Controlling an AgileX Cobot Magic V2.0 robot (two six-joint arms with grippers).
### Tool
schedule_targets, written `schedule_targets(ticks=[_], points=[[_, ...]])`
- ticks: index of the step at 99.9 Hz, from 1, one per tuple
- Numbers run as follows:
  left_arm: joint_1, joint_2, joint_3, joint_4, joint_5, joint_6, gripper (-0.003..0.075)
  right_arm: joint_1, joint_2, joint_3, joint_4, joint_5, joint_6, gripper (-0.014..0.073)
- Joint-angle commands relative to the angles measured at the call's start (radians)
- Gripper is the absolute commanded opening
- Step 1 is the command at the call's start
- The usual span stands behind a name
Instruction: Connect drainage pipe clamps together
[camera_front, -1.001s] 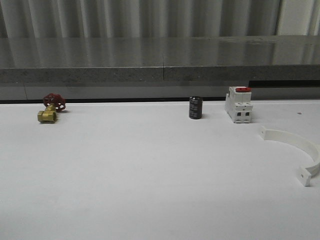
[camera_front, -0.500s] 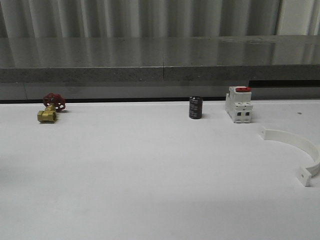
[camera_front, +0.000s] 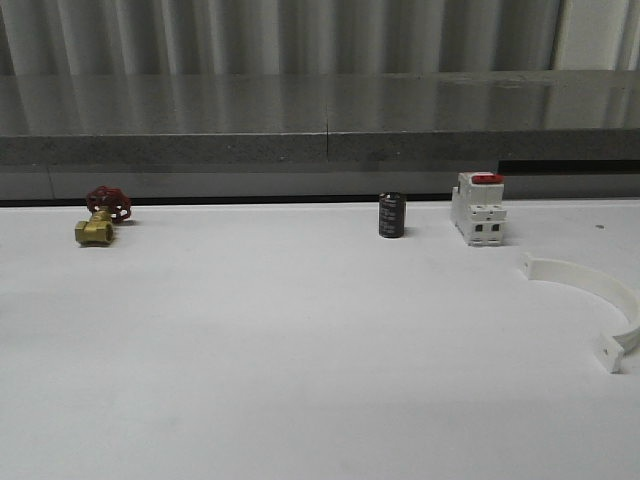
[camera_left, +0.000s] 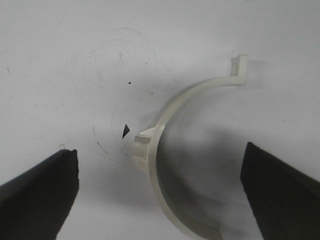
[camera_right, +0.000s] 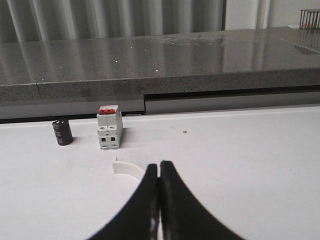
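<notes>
One white plastic half-ring clamp (camera_left: 165, 145) lies between the left gripper's (camera_left: 160, 185) spread fingers; the right gripper (camera_right: 159, 200) is pressed together. Another half-ring (camera_front: 590, 300) rests on the white table (camera_front: 280, 350), before a red-topped switch (camera_front: 477, 208), black cylinder (camera_front: 391, 215), brass valve (camera_front: 98, 218).

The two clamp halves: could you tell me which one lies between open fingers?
The half under the left tool; the other half lies untouched near the switch.

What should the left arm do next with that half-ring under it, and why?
Probably lower the left gripper straight down and close on the clamp half beneath it. Its fingers are spread wide, apart from the plastic, with the half-ring lying flat between them. The other half lies untouched on the table's right side.
</notes>
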Motion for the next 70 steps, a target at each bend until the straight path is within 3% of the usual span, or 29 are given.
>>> schedule_targets(ticks=[1,70], points=[[0.001,-0.005,-0.042,-0.011,-0.035,0.004,0.0639,-0.004,-0.02,-0.016,0.0,-0.089,-0.009,-0.0068],[0.001,0.122,-0.043,-0.008,-0.054,0.007,0.0637,-0.004,-0.02,-0.016,0.0,-0.089,-0.009,-0.0068]])
